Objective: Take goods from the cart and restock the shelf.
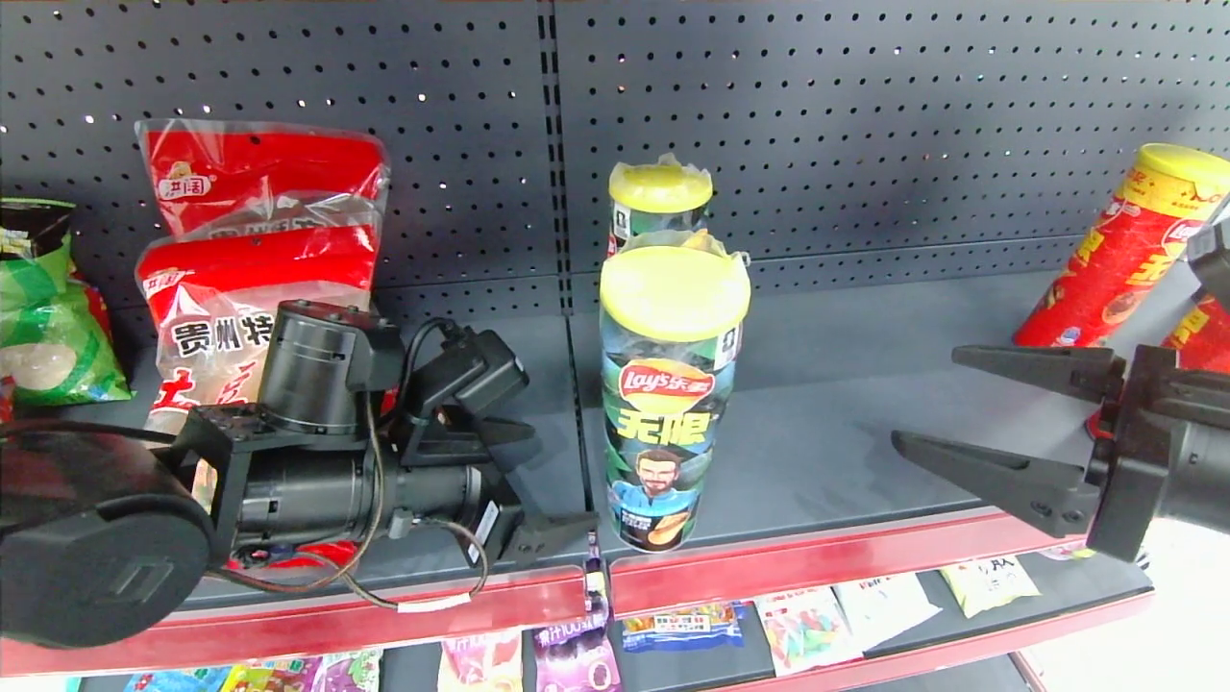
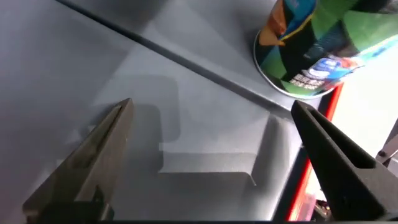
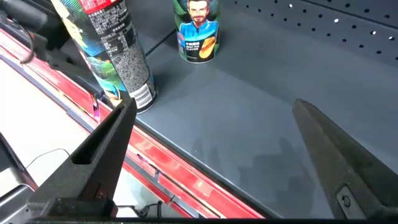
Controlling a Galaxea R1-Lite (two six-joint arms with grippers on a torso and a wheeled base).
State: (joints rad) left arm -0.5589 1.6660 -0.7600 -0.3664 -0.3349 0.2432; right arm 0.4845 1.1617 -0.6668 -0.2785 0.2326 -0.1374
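Plainly, the green chip can [image 1: 670, 404] stands upright at the front edge of the shelf [image 1: 826, 442], with the left gripper [image 1: 562, 476] just beside it, jaws apart and empty, while the right gripper [image 1: 924, 399], likewise spread and empty, hangs well apart on the can's other side, so the left arm is nearer.

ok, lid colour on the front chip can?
The front chip can has a yellow lid; head view shows it best.

The shelf [image 1: 846, 432] bears two green cans [image 1: 673, 404] upright at centre, red bags [image 1: 250, 250] and a green bag [image 1: 43, 317] left, a red can [image 1: 1115, 250] upper right.
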